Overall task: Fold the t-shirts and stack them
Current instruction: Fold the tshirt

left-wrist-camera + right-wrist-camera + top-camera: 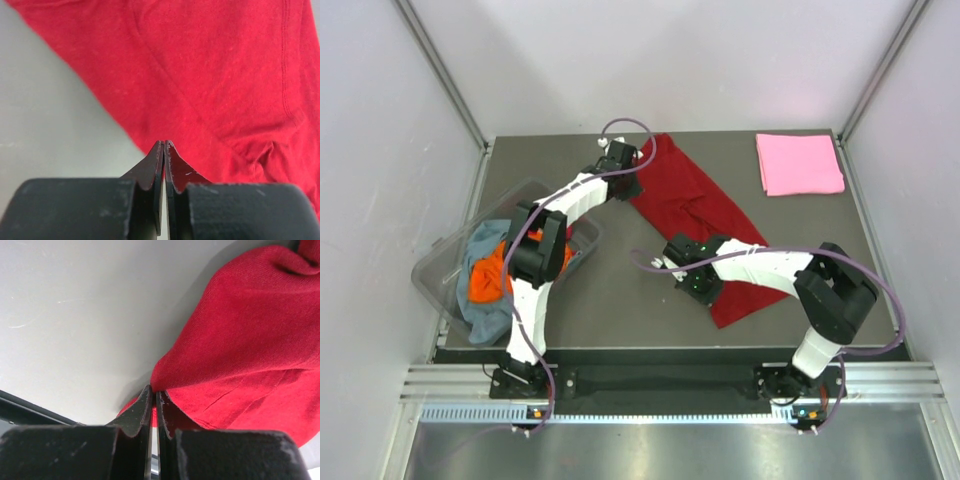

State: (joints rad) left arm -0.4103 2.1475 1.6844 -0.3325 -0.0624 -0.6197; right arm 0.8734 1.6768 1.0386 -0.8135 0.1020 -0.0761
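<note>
As it lies on the counter (pixel 620 290), the dark red tee (pixel 695 205) sits right of the tub (pixel 435 265), long axis diag.: far end nearer the tub, near end further off. Pink tee (pixel 799 163) is folded, well right of the tub. L pincer (pixel 164 144), arm reaching far, nips the tee's far edge; R pincer (pixel 154 390), elbow bent, nips its near edge.

Left pincer (pixel 164 147) and right pincer (pixel 154 392) seem clamped (both extended forward).
</note>
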